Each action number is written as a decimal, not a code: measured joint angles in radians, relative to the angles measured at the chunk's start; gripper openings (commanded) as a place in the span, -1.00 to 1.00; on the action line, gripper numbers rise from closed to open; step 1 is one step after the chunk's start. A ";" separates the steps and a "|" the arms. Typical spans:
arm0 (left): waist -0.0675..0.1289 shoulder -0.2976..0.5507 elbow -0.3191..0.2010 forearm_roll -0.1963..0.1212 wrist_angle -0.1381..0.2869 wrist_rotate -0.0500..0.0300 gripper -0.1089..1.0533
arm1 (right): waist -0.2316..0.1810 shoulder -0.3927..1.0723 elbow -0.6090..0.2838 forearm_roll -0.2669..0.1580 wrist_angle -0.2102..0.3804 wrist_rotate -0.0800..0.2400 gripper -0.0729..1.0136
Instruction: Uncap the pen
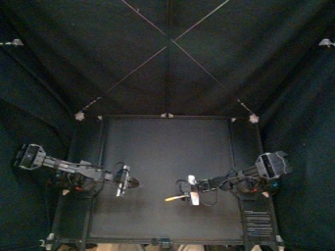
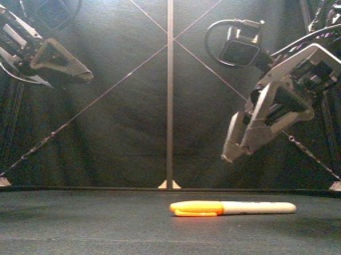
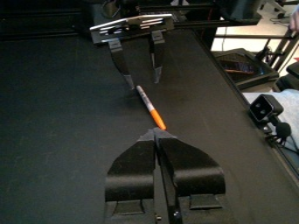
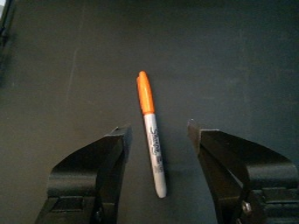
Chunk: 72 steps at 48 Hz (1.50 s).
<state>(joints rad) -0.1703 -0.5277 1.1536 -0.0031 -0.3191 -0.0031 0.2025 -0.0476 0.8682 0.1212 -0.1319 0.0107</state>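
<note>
**Item:** marker pen (image 2: 233, 208), white barrel with orange cap (image 2: 197, 208). It lies flat on the counter (image 1: 157, 147) near the front, cap toward the left arm.

**Right gripper** (image 4: 156, 129): jaws apart, hovering over the barrel without touching it.

**Left gripper** (image 3: 156, 136): jaws together, raised, well apart from the pen.

**Hazards:** the round barrel may roll or skid if one jaw lands first. A grasp across the cap seam would block the pull.

**Clearance:** open counter on every side of the pen. The front edge lies nearest.

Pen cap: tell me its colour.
The cap is orange, clearest in the front view.
</note>
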 measured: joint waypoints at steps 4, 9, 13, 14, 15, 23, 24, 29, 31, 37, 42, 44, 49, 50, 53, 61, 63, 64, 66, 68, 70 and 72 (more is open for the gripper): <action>0.000 0.006 -0.002 0.000 0.000 0.0015 0.14 | 0.003 0.006 -0.002 0.005 0.023 0.000 0.74; 0.000 0.011 -0.002 0.000 0.000 0.0015 0.25 | 0.006 0.017 -0.002 0.008 0.048 0.002 0.74; 0.002 0.011 -0.002 0.000 0.000 0.0015 0.29 | 0.008 0.032 -0.002 0.008 0.071 0.000 0.73; 0.000 0.011 -0.002 0.000 0.000 0.0015 0.30 | 0.006 0.037 -0.002 0.009 0.077 0.000 0.73; 0.002 0.011 -0.002 0.002 0.000 0.0000 0.30 | 0.008 0.040 -0.002 0.009 0.083 0.002 0.73; 0.000 0.011 -0.002 0.000 0.000 0.0015 0.30 | 0.011 0.081 -0.009 0.011 0.117 0.000 0.71; 0.000 0.011 -0.002 0.000 0.000 0.0000 0.30 | 0.012 0.086 -0.011 0.011 0.120 0.000 0.71; 0.002 0.011 -0.002 0.000 0.000 0.0015 0.31 | 0.014 0.110 -0.023 0.011 0.137 0.000 0.64; 0.002 0.011 -0.002 0.000 0.000 0.0015 0.31 | 0.015 0.117 -0.028 0.011 0.143 -0.006 0.56; 0.003 0.011 -0.003 0.000 0.000 0.0015 0.31 | 0.020 0.129 -0.041 0.011 0.169 -0.003 0.32; 0.009 0.012 -0.011 -0.003 0.000 0.0000 0.31 | 0.025 0.132 -0.049 0.012 0.189 -0.003 0.13; 0.017 0.011 -0.015 -0.006 0.000 0.0015 0.31 | 0.025 0.130 -0.051 0.014 0.195 -0.002 0.08; 0.041 0.011 -0.028 -0.026 0.000 0.0031 0.31 | 0.025 0.130 -0.055 0.012 0.198 0.000 0.03; 0.049 0.011 -0.032 -0.032 -0.002 0.0000 0.31 | 0.025 0.129 -0.057 0.011 0.199 0.003 0.03; 0.077 0.011 -0.041 -0.055 -0.006 -0.0015 0.31 | 0.018 0.120 -0.060 0.005 0.204 -0.003 0.03; 0.138 0.012 -0.066 -0.112 -0.041 0.0015 0.32 | -0.061 0.061 -0.080 -0.018 0.202 0.000 0.02; 0.150 0.012 -0.071 -0.121 -0.054 0.0015 0.32 | -0.094 0.043 -0.089 -0.028 0.201 -0.002 0.02; 0.155 0.012 -0.072 -0.124 -0.060 0.0015 0.32 | -0.109 0.034 -0.094 -0.032 0.199 -0.002 0.02; 0.163 0.014 -0.074 -0.127 -0.071 0.0015 0.32 | -0.143 0.015 -0.107 -0.044 0.195 -0.002 0.02; 0.167 0.014 -0.077 -0.130 -0.081 0.0015 0.33 | -0.170 0.002 -0.120 -0.058 0.190 -0.003 0.02; 0.166 0.017 -0.077 -0.130 -0.095 0.0015 0.34 | -0.192 -0.009 -0.132 -0.069 0.186 -0.002 0.02; 0.166 0.020 -0.078 -0.129 -0.101 0.0000 0.37 | -0.213 -0.018 -0.144 -0.084 0.181 -0.002 0.02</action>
<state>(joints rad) -0.0046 -0.5077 1.0753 -0.1319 -0.4203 -0.0031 -0.0107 -0.0660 0.7240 0.0368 0.0491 0.0092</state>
